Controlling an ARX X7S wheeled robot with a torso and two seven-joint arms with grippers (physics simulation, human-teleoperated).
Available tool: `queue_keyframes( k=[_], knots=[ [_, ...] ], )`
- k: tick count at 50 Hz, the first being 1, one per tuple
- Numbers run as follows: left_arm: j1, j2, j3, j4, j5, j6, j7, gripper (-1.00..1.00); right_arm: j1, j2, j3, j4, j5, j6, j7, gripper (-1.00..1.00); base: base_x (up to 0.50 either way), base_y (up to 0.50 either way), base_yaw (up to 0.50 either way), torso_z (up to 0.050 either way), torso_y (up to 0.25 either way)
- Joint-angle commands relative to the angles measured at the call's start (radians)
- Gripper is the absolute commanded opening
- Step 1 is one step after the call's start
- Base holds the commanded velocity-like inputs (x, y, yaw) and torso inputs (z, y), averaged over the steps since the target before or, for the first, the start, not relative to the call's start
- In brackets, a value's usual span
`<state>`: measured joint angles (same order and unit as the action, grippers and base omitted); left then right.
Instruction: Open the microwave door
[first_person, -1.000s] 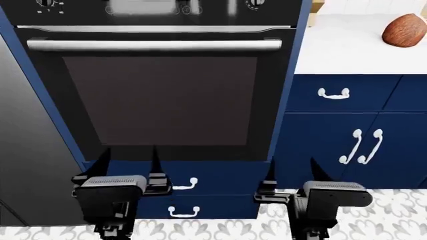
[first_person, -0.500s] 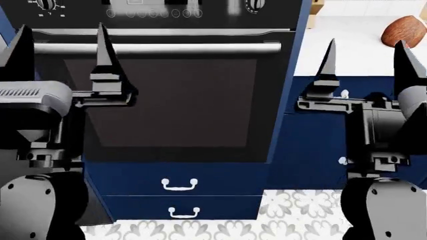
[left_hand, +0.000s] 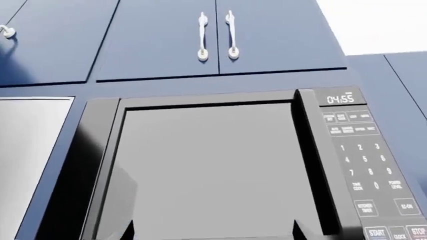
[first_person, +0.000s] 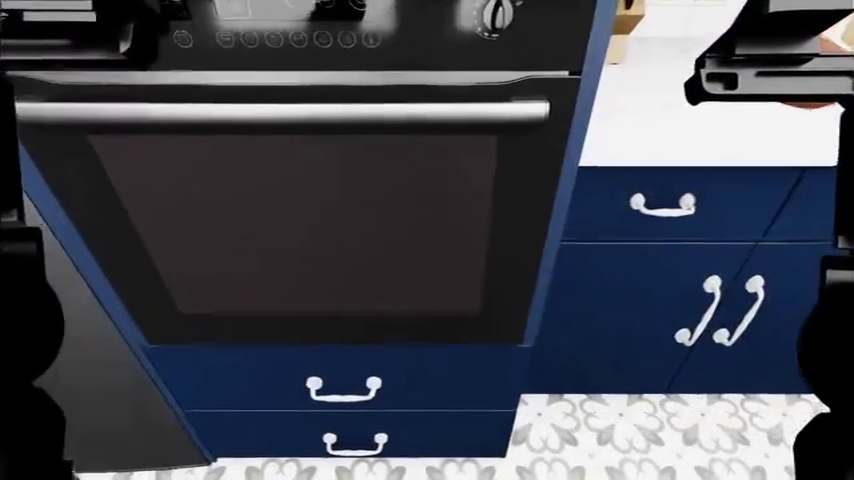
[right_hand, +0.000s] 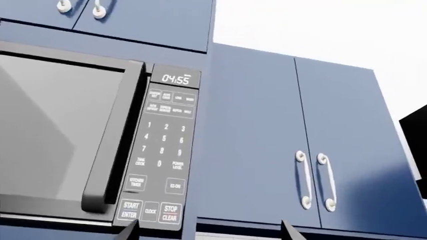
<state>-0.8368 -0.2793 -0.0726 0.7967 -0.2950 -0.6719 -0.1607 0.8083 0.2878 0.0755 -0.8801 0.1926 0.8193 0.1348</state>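
The microwave, built in under blue wall cabinets, shows only in the wrist views. Its grey glass door (left_hand: 207, 165) is closed, with a dark vertical handle (right_hand: 110, 150) along the side by the keypad (right_hand: 163, 150). The display (left_hand: 340, 98) reads 04:55. My left gripper (left_hand: 213, 235) is open and faces the lower middle of the door, short of touching it. My right gripper (right_hand: 210, 234) is open too, pointing at the keypad's lower corner and the blue panel beside it. In the head view the microwave is out of view and only parts of both arms show.
Below the microwave stands a black oven (first_person: 294, 220) with a steel bar handle (first_person: 280, 112). Blue drawers (first_person: 343, 388) lie under it. A white counter (first_person: 667, 130) sits over blue base cabinets on the right. Wall cabinet doors with white handles (left_hand: 215, 37) hang above.
Both arms have risen from in front of the oven to microwave height, and the fingers have left the top of the head view. The head view has shifted slightly.
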Motion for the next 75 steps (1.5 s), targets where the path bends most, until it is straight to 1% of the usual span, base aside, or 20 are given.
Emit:
queue_keyframes(
  k=[1, 21, 25, 30, 45, 55, 65, 69, 72, 75],
  knots=[
    [-0.041, -0.013, 0.003, 0.001, 0.000, -0.023, -0.013, 1.00, 0.013, 0.014, 0.006, -0.018, 0.010, 0.029, 0.002, 1.00, 0.48, -0.25, 0.00, 0.000, 0.000],
    [-0.049, -0.024, 0.019, -0.002, -0.006, -0.021, -0.016, 1.00, 0.005, 0.012, 0.025, -0.021, 0.032, 0.037, 0.009, 1.00, 0.48, -0.25, 0.00, 0.000, 0.000],
    [-0.051, -0.025, 0.020, -0.001, -0.009, -0.022, -0.017, 1.00, 0.002, 0.009, 0.026, -0.018, 0.038, 0.039, 0.010, 1.00, 0.00, 0.00, 0.00, 0.000, 0.000],
    [-0.054, -0.027, 0.021, 0.002, -0.012, -0.025, -0.019, 1.00, -0.001, -0.001, 0.046, -0.019, 0.055, 0.046, 0.012, 1.00, 0.00, -0.50, 0.00, 0.000, 0.000],
    [-0.069, -0.032, 0.016, 0.013, -0.027, -0.040, -0.029, 1.00, 0.004, 0.007, 0.041, -0.029, 0.064, 0.060, 0.020, 1.00, 0.00, -0.50, 0.00, 0.000, 0.000],
    [-0.063, -0.036, 0.012, 0.015, -0.033, -0.037, -0.032, 1.00, 0.001, 0.014, 0.032, -0.036, 0.064, 0.052, 0.024, 1.00, 0.00, 0.00, 0.00, 0.000, 0.000],
    [-0.073, -0.041, 0.015, 0.010, -0.036, -0.037, -0.035, 1.00, 0.002, 0.014, 0.029, -0.033, 0.072, 0.054, 0.028, 1.00, 0.48, -0.04, 0.00, 0.000, 0.000],
    [-0.074, -0.041, 0.016, 0.002, -0.036, -0.034, -0.036, 1.00, -0.001, 0.015, 0.031, -0.035, 0.073, 0.049, 0.030, 1.00, 0.00, 0.00, 0.00, 0.000, 0.005],
    [-0.099, -0.043, 0.013, -0.005, -0.048, -0.054, -0.037, 1.00, -0.005, 0.017, 0.033, -0.035, 0.074, 0.046, 0.031, 1.00, 0.00, 0.00, 0.00, 0.000, 0.000],
    [-0.160, -0.059, 0.012, -0.012, -0.070, -0.119, -0.035, 1.00, -0.007, 0.016, 0.030, -0.040, 0.076, 0.048, 0.034, 1.00, 0.00, 0.00, 0.00, 0.000, 0.000]
  ],
)
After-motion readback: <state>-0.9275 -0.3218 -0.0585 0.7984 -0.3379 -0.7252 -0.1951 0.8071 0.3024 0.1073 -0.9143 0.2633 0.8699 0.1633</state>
